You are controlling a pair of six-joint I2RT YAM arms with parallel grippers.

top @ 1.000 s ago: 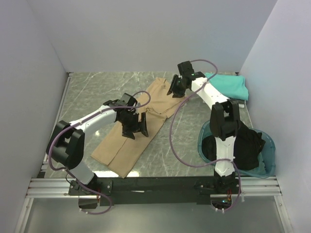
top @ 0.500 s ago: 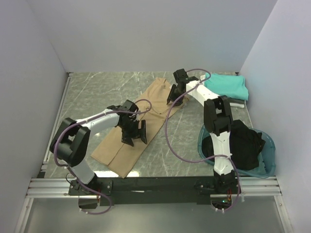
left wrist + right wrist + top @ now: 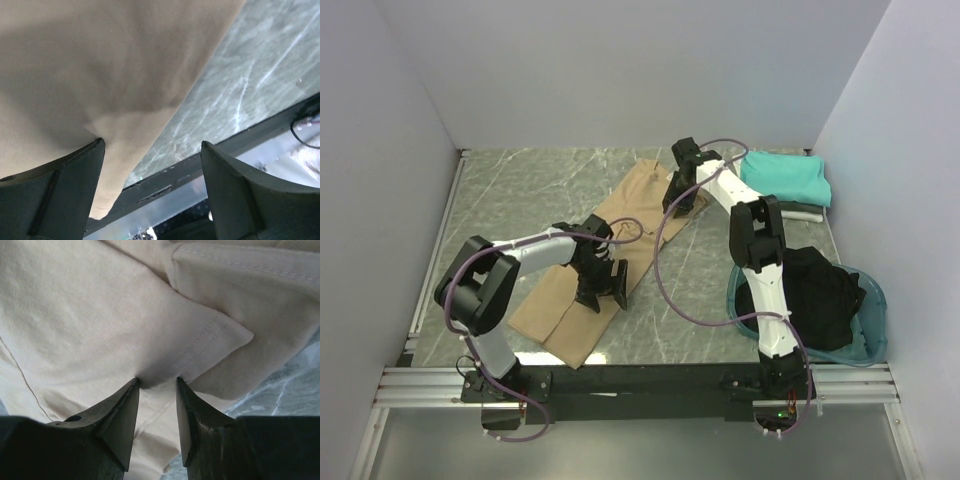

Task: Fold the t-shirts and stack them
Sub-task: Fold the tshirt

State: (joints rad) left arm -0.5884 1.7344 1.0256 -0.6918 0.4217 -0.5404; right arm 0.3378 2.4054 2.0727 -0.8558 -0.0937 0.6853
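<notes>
A: Where is the tan t-shirt (image 3: 545, 305)?
B: It lies as a long diagonal strip on the table (image 3: 520, 190), running from near left to far centre.
A: Left gripper (image 3: 603, 287)?
B: It is low over the shirt's near right edge with its jaws spread wide. One finger is over cloth and the other over bare table, and nothing is held.
A: Right gripper (image 3: 678, 195)?
B: It is at the shirt's far end, on a sleeve. The jaws are half spread, the fingertips (image 3: 131, 390) press the cloth, and fabric shows in the gap, unclamped.
A: The other shirts?
B: The teal t-shirt (image 3: 785, 178) is folded at the far right. The black t-shirt (image 3: 825, 295) is heaped in the basin (image 3: 875, 300)
</notes>
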